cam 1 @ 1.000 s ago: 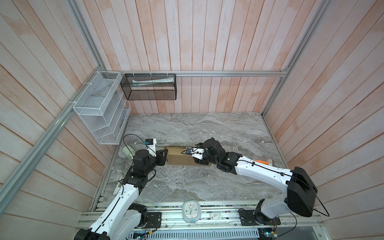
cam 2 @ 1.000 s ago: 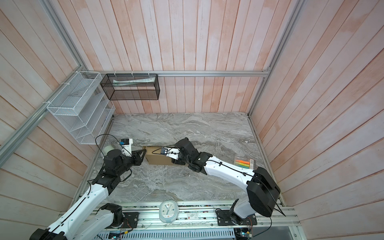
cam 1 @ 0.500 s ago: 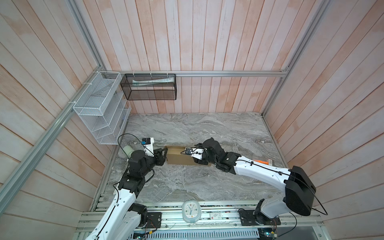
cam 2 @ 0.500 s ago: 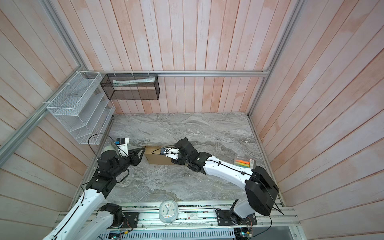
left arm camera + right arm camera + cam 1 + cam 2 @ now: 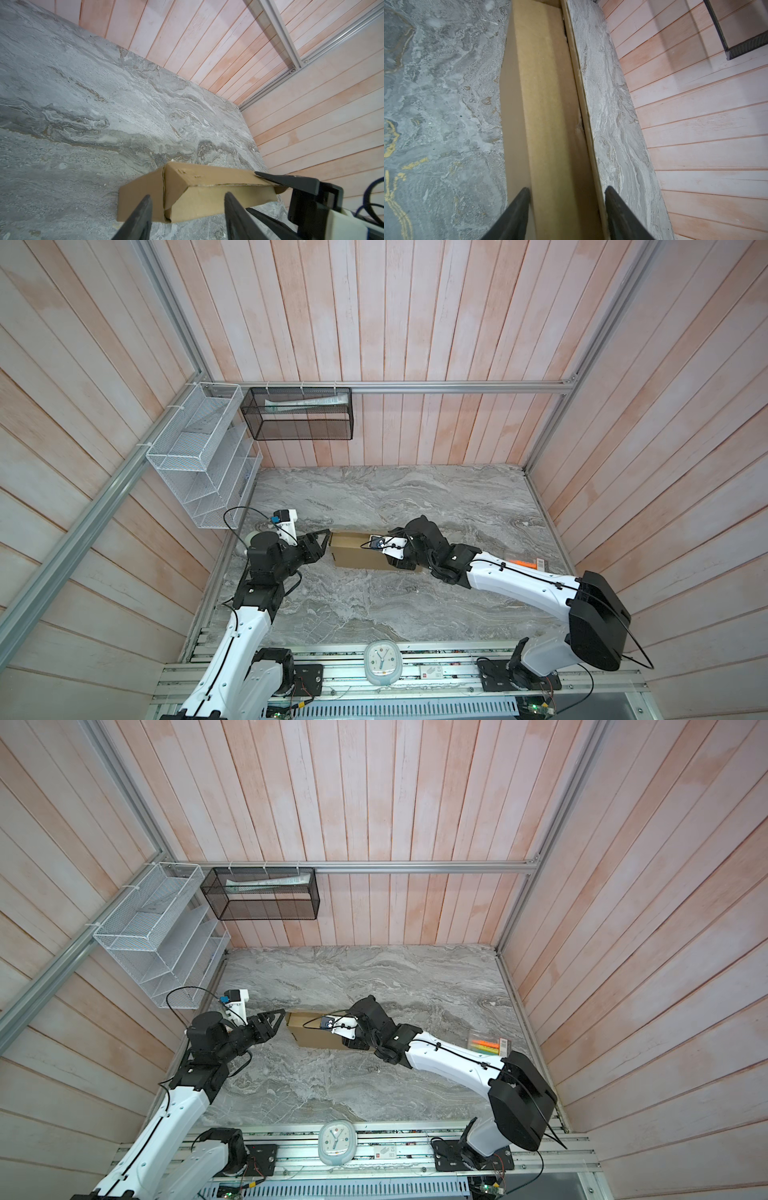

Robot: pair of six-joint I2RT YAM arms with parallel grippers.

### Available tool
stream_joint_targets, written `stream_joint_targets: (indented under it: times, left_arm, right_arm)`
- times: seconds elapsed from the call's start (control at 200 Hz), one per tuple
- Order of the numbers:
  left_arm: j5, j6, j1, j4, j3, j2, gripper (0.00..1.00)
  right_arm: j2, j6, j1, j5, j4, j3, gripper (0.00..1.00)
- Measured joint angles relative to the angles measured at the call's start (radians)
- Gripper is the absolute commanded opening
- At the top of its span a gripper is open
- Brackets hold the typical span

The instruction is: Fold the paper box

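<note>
Step in hand, as judged: final closure; the paper box (image 5: 353,549) is still open along its long top side, lying flat on the bench (image 5: 374,497) left of centre, between the two arms; in the left wrist view a narrow slit shows at the near end, where the end panel meets the side, and a seam runs along the upper edge, so the lid appears not yet seated; the left end effector (image 5: 187,196) stands partly open and holds nothing, its tips just beside the box's left end in both top views; actual contact cannot be determined; the right end effector (image 5: 566,188) is at the opposite end, jaws apart with the box body between them; whether the pads press on the cardboard or merely flank it cannot be told; the next move probably calls for the right side to steady the box while the left side presses the loose end panel or seam home, applied squarely so that the box does not slide or the corrugated edge buckle; hidden or unclear: the right end of the box lies beneath the right wrist in both top views, the right fingertips do not show there, the box's far end is cut off in the right wrist view, and tab engagement inside cannot be checked
</note>
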Motion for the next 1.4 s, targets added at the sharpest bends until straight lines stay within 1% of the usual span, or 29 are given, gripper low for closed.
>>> stream_joint_targets:
  times: [0.245,0.43,1.11,1.4]
  left_arm:
    - [0.088,-0.060,0.023,0.071,0.000,0.046,0.58]
    - [0.126,-0.086,0.033,0.106,0.000,0.085,0.59]
    - [0.144,-0.089,0.033,0.147,0.000,0.182,0.60]
    - [0.144,-0.089,0.033,0.169,0.000,0.194,0.59]
  right_arm:
    - [0.000,-0.001,0.000,0.000,0.000,0.000,0.55]
    - [0.001,-0.001,0.000,0.000,0.000,0.000,0.54]
    - [0.004,-0.001,0.000,-0.004,0.003,0.000,0.53]
    - [0.005,0.000,0.000,-0.004,0.003,0.000,0.52]
